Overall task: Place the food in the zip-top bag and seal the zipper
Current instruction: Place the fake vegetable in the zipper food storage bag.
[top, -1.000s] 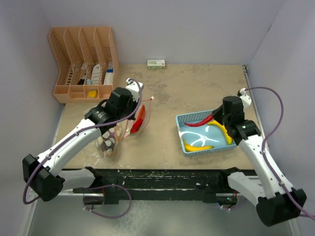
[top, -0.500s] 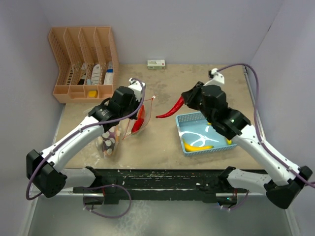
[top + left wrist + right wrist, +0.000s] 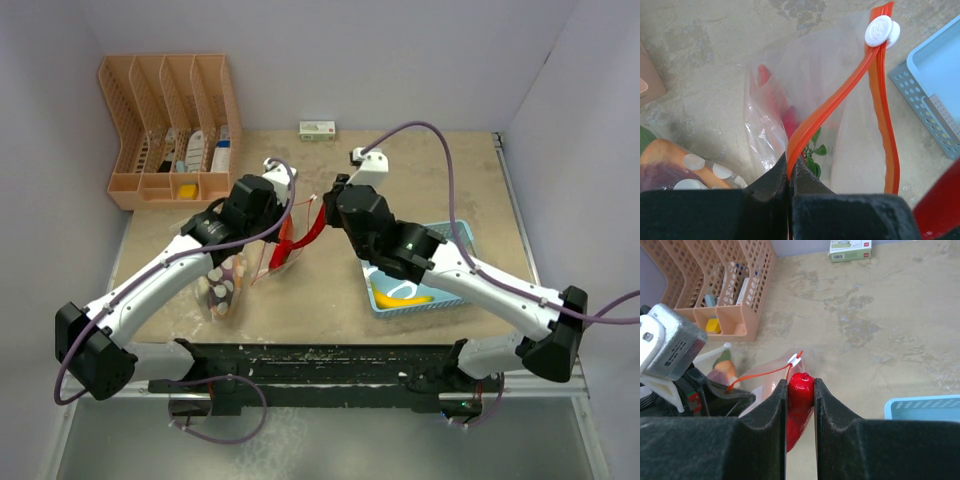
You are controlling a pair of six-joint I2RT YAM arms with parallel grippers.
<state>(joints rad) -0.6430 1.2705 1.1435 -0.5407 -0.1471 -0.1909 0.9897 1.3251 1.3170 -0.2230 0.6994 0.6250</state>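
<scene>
My left gripper (image 3: 789,172) is shut on the near strip of the red-orange zipper (image 3: 840,107) and holds the zip-top bag (image 3: 262,258) with its mouth open. The white slider (image 3: 882,31) sits at the far end. Inside the bag lie a red chili (image 3: 771,90) and green leafy pieces (image 3: 812,157). My right gripper (image 3: 800,390) is shut on another red chili pepper (image 3: 800,400), which hangs tip down at the bag's mouth (image 3: 308,232). Yellow banana-like pieces (image 3: 405,298) lie in the light blue basket (image 3: 458,234), partly hidden by my right arm.
An orange file organizer (image 3: 170,130) stands at the back left. A small white box (image 3: 317,130) lies by the back wall. The basket's corner (image 3: 935,65) is close to the right of the bag. Grey walls close in on both sides.
My right arm has swung left from the basket to the bag's mouth, carrying the red chili. The left gripper has kept its hold on the zipper and barely moved.
</scene>
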